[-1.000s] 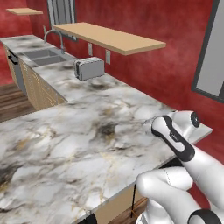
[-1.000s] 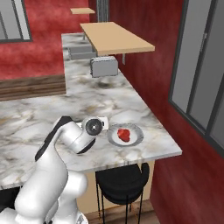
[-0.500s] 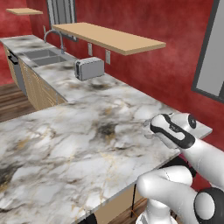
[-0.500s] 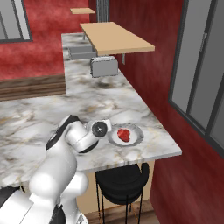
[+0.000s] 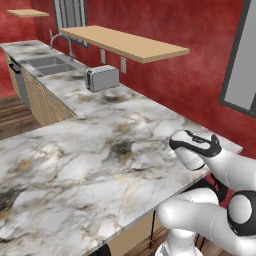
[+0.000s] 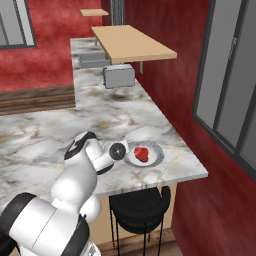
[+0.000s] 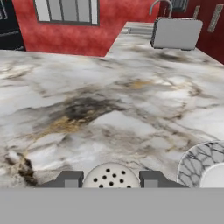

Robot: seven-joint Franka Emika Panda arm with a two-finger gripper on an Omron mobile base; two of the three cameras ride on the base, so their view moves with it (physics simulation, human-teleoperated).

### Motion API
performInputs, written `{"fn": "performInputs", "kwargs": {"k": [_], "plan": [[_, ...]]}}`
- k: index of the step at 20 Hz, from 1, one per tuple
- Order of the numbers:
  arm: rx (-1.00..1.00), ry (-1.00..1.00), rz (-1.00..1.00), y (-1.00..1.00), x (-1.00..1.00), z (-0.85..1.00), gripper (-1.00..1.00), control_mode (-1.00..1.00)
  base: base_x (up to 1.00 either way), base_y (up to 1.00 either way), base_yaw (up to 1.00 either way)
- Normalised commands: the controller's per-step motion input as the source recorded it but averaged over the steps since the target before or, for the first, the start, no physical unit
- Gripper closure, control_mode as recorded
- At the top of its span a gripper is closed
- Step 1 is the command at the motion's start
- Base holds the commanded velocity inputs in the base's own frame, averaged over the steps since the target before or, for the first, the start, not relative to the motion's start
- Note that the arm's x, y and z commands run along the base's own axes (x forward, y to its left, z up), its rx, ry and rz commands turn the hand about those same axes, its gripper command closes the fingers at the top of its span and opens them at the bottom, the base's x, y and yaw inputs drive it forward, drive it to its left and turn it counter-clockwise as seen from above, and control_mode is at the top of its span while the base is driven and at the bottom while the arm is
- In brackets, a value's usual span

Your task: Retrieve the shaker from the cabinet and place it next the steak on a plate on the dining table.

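Small white-capped shaker (image 7: 110,176): only its perforated cap shows in the hand view, the body cut off below. My gripper (image 7: 110,178) is clamped on it, dark fingers (image 7: 70,178) touching either side, low over the white veined marble dining table (image 5: 90,160). Round white plate (image 6: 156,156): just beside the shaker, bearing the red-brown steak (image 6: 142,153); my wrist hides it from the left. Silver two-slot toaster (image 6: 119,76): well apart, under the light-wood shelf cabinet (image 6: 131,44). Since a second ago my hand has swung towards the plate.
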Motion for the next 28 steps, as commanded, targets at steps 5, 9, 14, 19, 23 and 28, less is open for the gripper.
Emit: {"fn": "performInputs", "kwargs": {"k": [5, 9, 14, 19, 23, 28], "plan": [[-0.01, 0.00, 0.05, 0.00, 0.16, -0.25, 1.00, -1.00, 0.00, 0.00, 0.00], [0.00, 0.00, 0.04, -0.04, 0.24, -0.15, 1.00, -1.00, 0.00, 0.00, 0.00], [0.00, 0.00, 0.04, -0.03, 0.21, -0.13, 1.00, -1.00, 0.00, 0.00, 0.00], [-0.03, -0.02, 0.05, 0.00, 0.02, -0.21, -1.00, -1.00, 0.00, 0.00, 0.00], [-0.06, -0.03, 0.05, 0.00, -0.02, -0.16, -1.00, -1.00, 0.00, 0.00, 0.00], [-0.01, 0.00, 0.03, 0.00, 0.00, 0.00, -1.00, -1.00, 0.00, 0.00, 0.00]]}}
